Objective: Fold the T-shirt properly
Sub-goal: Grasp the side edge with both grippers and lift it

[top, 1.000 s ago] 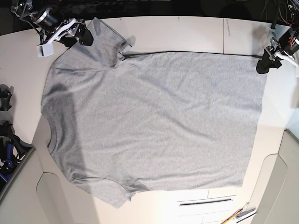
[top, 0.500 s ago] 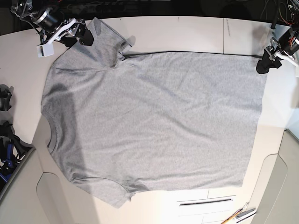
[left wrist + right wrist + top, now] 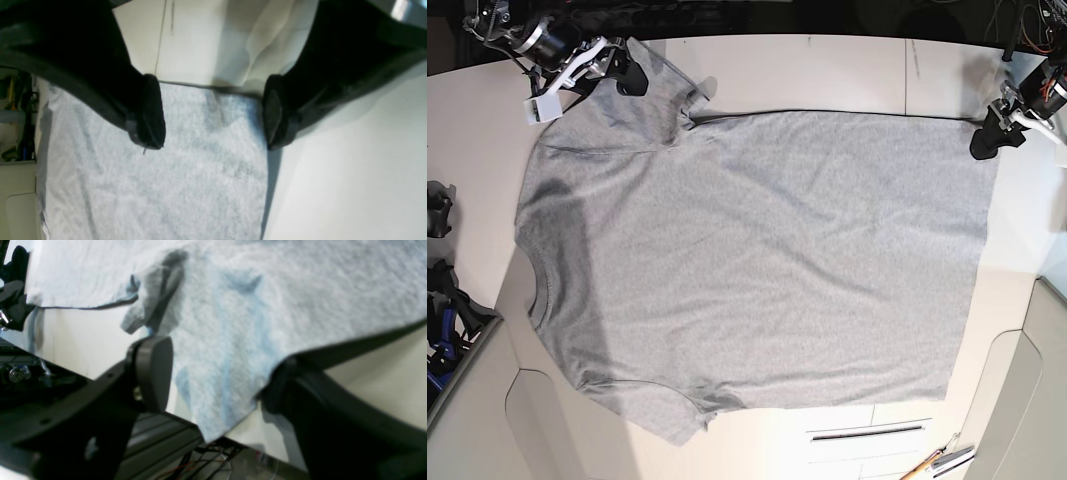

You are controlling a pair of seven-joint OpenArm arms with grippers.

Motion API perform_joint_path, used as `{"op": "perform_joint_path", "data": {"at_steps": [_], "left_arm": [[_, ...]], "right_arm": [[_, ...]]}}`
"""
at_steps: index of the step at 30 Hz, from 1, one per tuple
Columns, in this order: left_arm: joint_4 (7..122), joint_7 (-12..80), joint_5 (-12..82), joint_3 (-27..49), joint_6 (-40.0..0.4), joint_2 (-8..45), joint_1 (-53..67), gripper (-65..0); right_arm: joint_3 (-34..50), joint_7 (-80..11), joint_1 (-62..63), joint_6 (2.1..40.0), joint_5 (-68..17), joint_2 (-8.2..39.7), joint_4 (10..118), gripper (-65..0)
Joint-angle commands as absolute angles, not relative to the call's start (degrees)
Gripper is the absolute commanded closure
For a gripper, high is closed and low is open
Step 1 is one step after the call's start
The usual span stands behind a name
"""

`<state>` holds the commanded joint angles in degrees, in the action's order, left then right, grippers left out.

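Observation:
The heather-grey T-shirt point(image 3: 757, 260) lies flat on the table point(image 3: 827, 70), plain side up, collar to the left, hem to the right. My right gripper point(image 3: 625, 72) is at the upper sleeve, at the top left of the base view. In the right wrist view it point(image 3: 217, 386) is open, with the sleeve point(image 3: 233, 323) between the fingers and its edge lying against the right one. My left gripper point(image 3: 987, 140) is at the hem's top right corner. In the left wrist view it point(image 3: 213, 126) is open, straddling that corner point(image 3: 166, 186).
Black clamps point(image 3: 437, 210) stand at the table's left edge. Pens point(image 3: 937, 462) lie at the bottom right, beside a white panel with a slot point(image 3: 867, 432). A dark frame with cables point(image 3: 173, 446) runs behind the table's far edge.
My right gripper has moved right over the sleeve. My left gripper has shifted slightly left at the hem corner. The shirt has not moved.

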<state>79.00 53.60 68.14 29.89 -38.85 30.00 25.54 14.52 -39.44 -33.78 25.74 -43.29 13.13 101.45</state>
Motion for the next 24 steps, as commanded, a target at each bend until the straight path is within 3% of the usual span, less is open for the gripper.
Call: {"op": "perform_joint_path", "data": {"at_steps": [7,9,11,13,15,18,24], "left_arm": [[79.0,53.4,68.1,29.9,-39.8,30.0,25.6,-47.4],[79.0,53.4,68.1,29.9,-40.0,30.0,25.6,-43.7],[79.0,53.3,68.1,29.9,-40.0,30.0,25.6,-30.6],[79.0,52.9,68.1,29.9,-40.0,30.0,25.6,-13.7],[79.0,51.6,68.1,29.9,-40.0,30.0,25.6,-1.4],[79.0,51.2,68.1,29.9,-40.0,30.0,25.6,0.0],[79.0,51.2,67.9,29.9,-40.0,30.0,25.6,0.0]], "right_arm": [[14.5,-39.0,-33.8,25.7,-43.3,13.1,101.4,-40.2],[14.5,-38.5,-33.8,25.7,-43.3,13.1,101.4,-39.3],[14.5,-37.9,-33.8,25.7,-43.3,13.1,101.4,-32.5],[14.5,-37.0,-33.8,25.7,-43.3,13.1,101.4,-22.9],[14.5,-35.9,-33.6,25.8,-43.3,13.1,101.4,-12.2],[14.5,-35.6,-33.2,25.8,-42.7,13.1,101.4,-1.5],[14.5,-36.0,-32.9,25.8,-39.4,13.1,101.4,0.0]]}}
